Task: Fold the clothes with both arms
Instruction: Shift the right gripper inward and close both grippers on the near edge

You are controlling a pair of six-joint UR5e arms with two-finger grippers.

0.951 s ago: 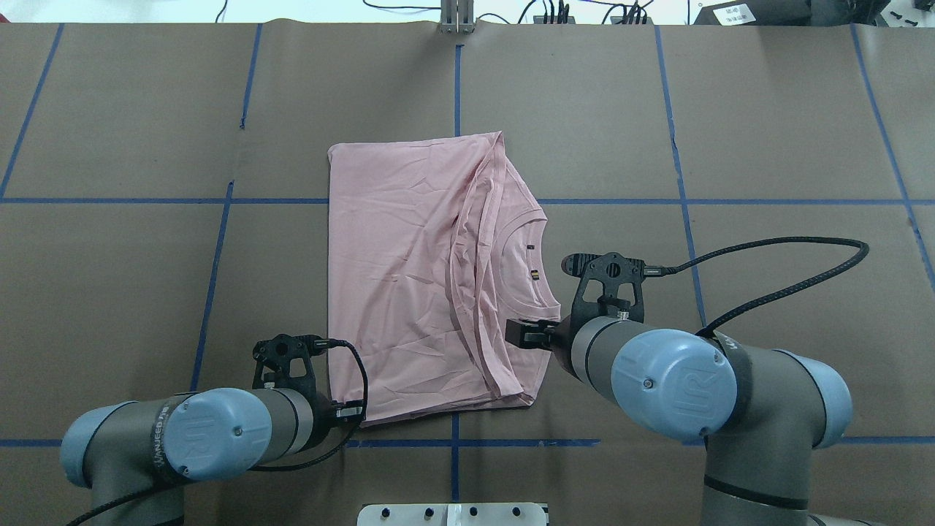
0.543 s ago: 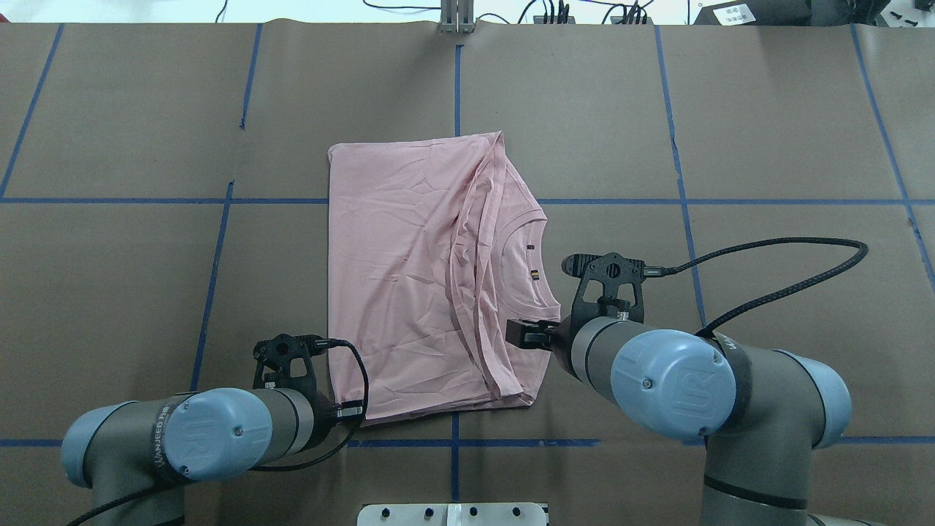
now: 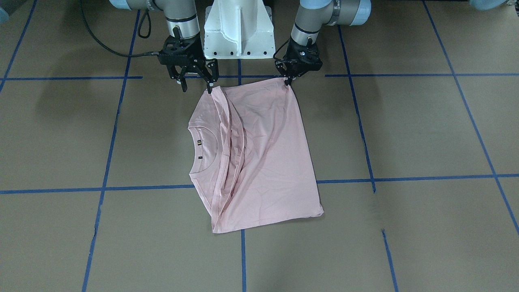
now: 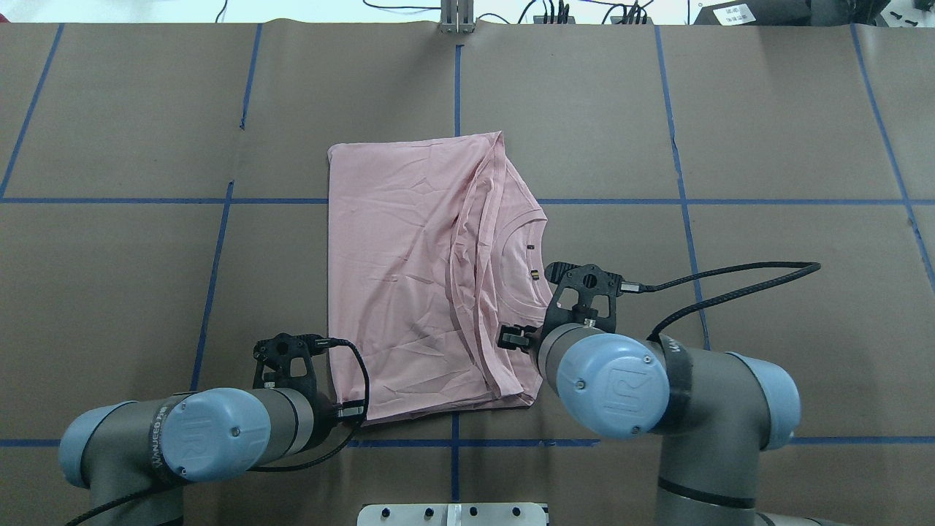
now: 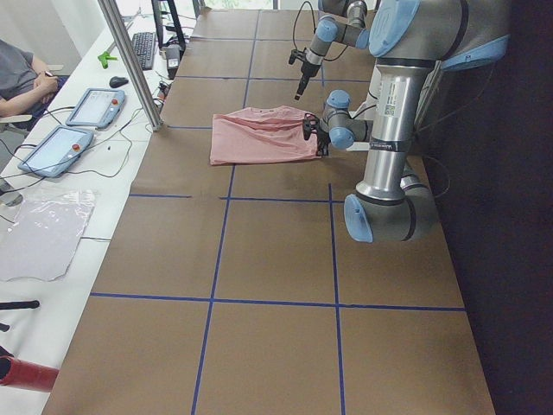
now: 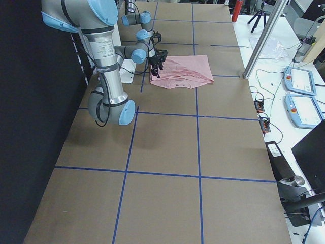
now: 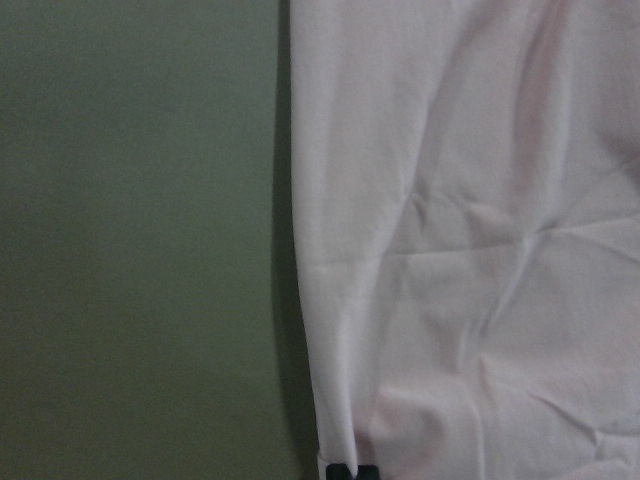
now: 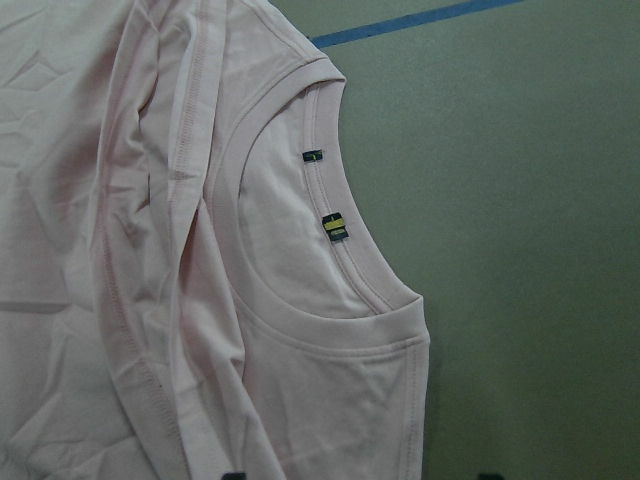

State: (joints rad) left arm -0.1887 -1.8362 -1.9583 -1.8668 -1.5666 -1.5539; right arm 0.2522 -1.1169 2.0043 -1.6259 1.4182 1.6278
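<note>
The pale pink T-shirt (image 4: 409,277) lies folded on the brown table, collar (image 8: 300,330) towards my right side; its print is hidden. My left gripper (image 3: 288,81) is shut on the shirt's near left corner, and its fingertips pinch the edge in the left wrist view (image 7: 340,470). My right gripper (image 3: 196,86) is open over the near right corner, with one finger (image 3: 210,88) at the cloth and the other over bare table. In the overhead view its fingers show beside the right wrist (image 4: 613,383). The shirt also shows in the front view (image 3: 263,154).
The white pedestal base (image 3: 239,28) stands just behind the shirt's near edge. Blue tape lines (image 4: 455,80) cross the table. A metal post (image 5: 130,60), tablets (image 5: 95,104) and a seated person (image 5: 22,78) are on the far side.
My right arm has lowered its gripper a little towards the shirt's near right corner; its cable followed. The left arm and the shirt have not moved.
</note>
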